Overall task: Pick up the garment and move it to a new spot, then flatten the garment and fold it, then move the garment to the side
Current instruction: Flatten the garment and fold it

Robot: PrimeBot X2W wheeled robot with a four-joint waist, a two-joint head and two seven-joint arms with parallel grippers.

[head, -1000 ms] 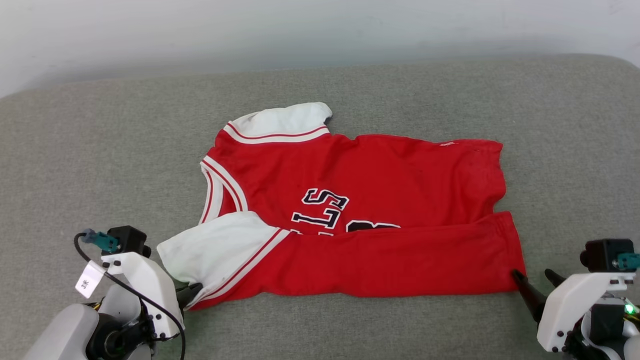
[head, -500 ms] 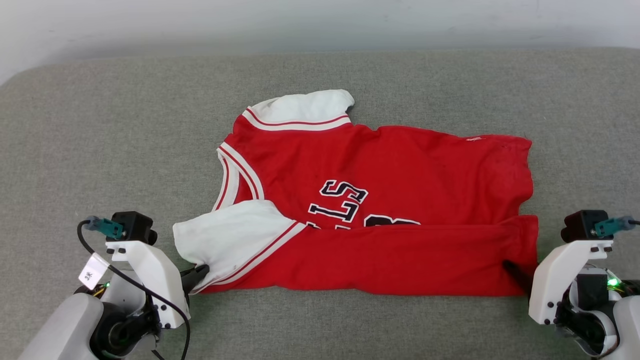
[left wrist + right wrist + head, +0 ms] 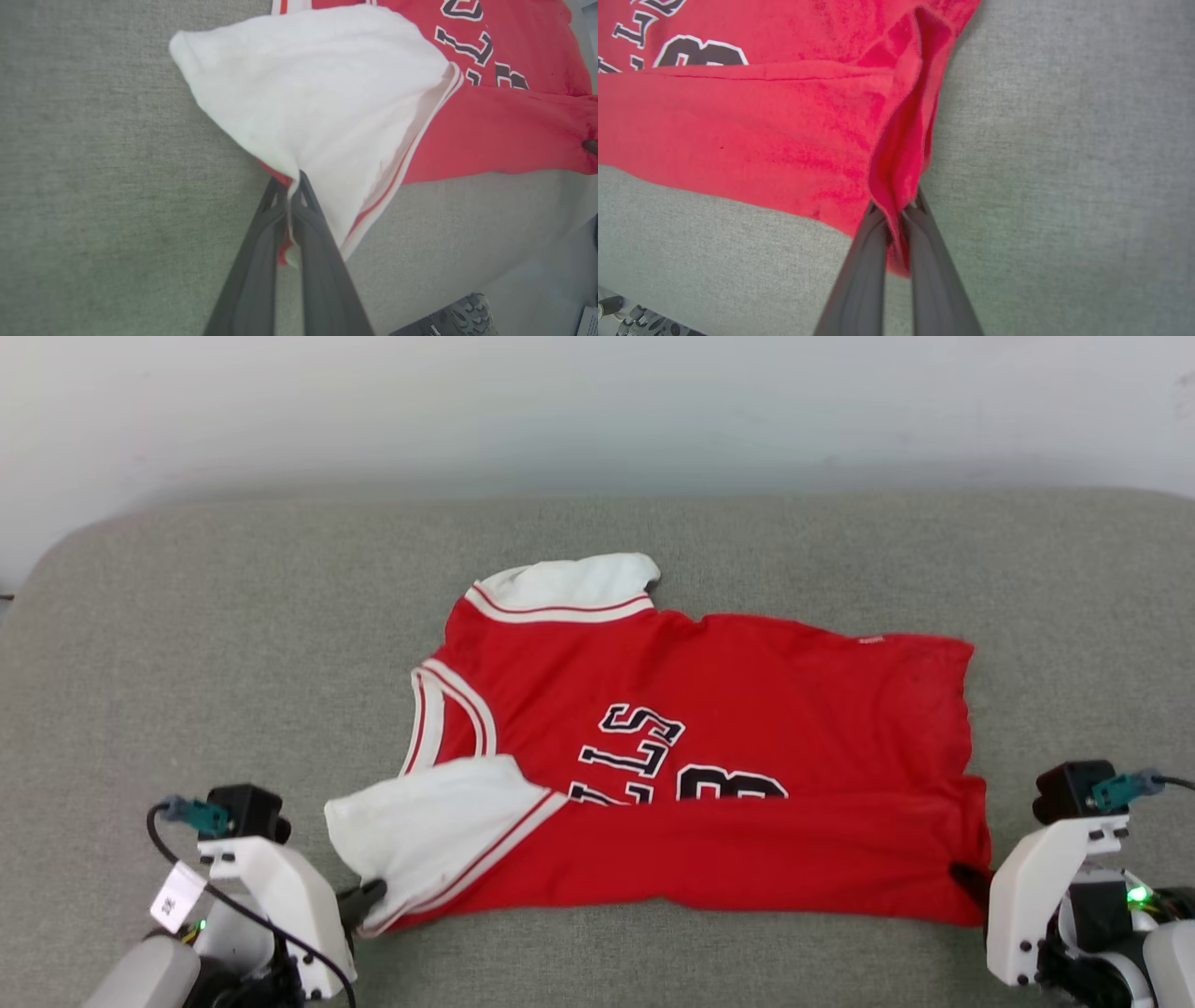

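Head view: the jersey (image 3: 709, 756) is lying lengthwise between the two grippers, spreading ahead of their fingers. The left gripper (image 3: 369, 894) and right gripper (image 3: 966, 877) are each pinching shut on a near corner.

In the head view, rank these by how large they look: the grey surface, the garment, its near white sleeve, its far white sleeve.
1. grey surface
2. garment
3. near white sleeve
4. far white sleeve; it lies farther from the camera, so the gap between the two sleeves is unsure.
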